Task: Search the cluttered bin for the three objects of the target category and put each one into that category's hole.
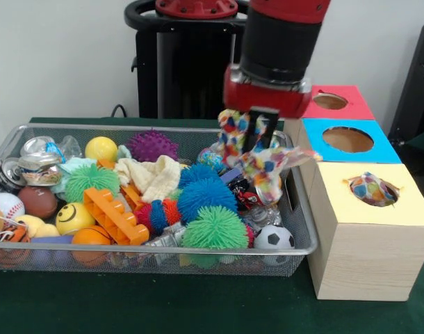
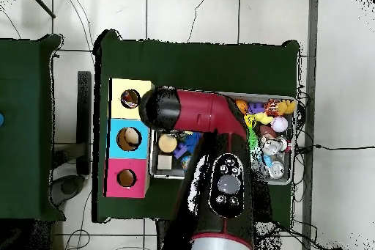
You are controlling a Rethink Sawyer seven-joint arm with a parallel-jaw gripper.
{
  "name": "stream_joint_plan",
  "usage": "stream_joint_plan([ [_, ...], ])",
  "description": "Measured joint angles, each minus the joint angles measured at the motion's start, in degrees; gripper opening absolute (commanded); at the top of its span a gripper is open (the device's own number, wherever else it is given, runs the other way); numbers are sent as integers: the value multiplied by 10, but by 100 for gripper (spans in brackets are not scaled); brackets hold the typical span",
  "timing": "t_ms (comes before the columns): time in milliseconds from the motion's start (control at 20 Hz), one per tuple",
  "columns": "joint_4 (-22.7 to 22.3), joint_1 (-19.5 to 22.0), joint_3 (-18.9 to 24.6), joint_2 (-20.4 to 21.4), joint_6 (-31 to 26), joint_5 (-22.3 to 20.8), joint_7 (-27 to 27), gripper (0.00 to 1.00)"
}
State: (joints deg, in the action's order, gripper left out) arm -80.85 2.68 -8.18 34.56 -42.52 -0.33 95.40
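Note:
My gripper (image 1: 257, 133) hangs over the right end of the wire mesh bin (image 1: 163, 249). It is shut on a spotted cloth (image 1: 266, 165), white with coloured spots, which dangles just above the clutter. A second spotted cloth (image 1: 372, 189) sits in the round hole of the yellow-topped wooden box (image 1: 337, 205), right of the bin. In the overhead view my arm (image 2: 212, 115) covers the gripper and most of the bin (image 2: 294, 144). The yellow hole (image 2: 130, 99) shows there at the left, with something spotted in it. No third spotted cloth shows.
The blue-surrounded hole (image 1: 347, 139) and red-surrounded hole (image 1: 330, 101) lie behind the yellow one. The bin holds a cream cloth (image 1: 153, 177), spiky balls (image 1: 205, 196), an orange brick (image 1: 115, 216), a soccer ball (image 1: 273, 238), cans (image 1: 38, 167) and other balls.

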Motion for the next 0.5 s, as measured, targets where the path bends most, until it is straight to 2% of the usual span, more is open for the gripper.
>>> stream_joint_plan([
  [250,15,-40,-6,34,-91,28,5,0],
  [300,24,-64,-15,48,-123,37,17,0],
  [500,46,-105,-32,69,-170,47,46,0],
])
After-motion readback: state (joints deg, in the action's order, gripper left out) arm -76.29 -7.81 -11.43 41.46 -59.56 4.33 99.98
